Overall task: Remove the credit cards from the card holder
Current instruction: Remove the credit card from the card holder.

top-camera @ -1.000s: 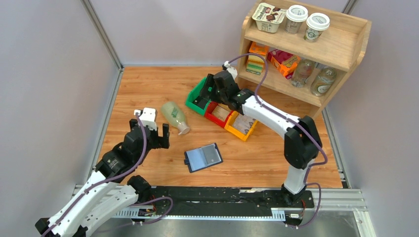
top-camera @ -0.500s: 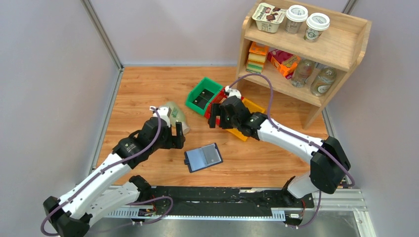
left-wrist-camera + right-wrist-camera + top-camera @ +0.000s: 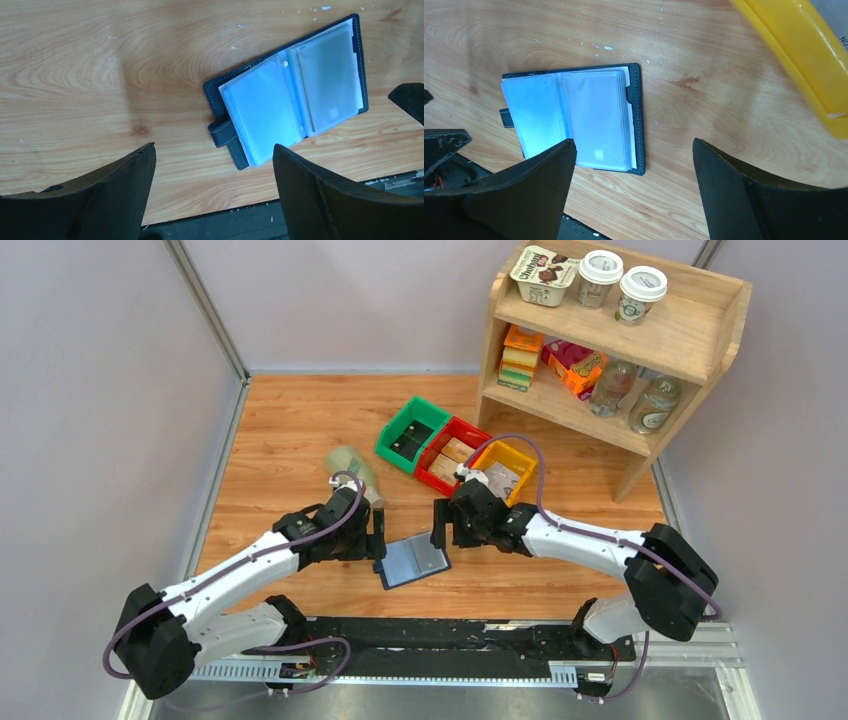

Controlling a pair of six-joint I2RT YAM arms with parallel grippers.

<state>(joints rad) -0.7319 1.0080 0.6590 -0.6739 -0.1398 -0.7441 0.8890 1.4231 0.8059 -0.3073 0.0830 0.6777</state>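
Left pincer — card holder just beside

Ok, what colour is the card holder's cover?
The card holder is dark navy blue; left wrist view shows it best.

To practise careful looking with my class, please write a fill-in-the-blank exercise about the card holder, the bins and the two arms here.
1. Not folded shut, the card holder lies ____ on the table.
2. Between the green bin and the yellow bin sits the ____ bin.
3. The left gripper and the right gripper have their fingers spread and hold ____.
Missing words: open; red; nothing.
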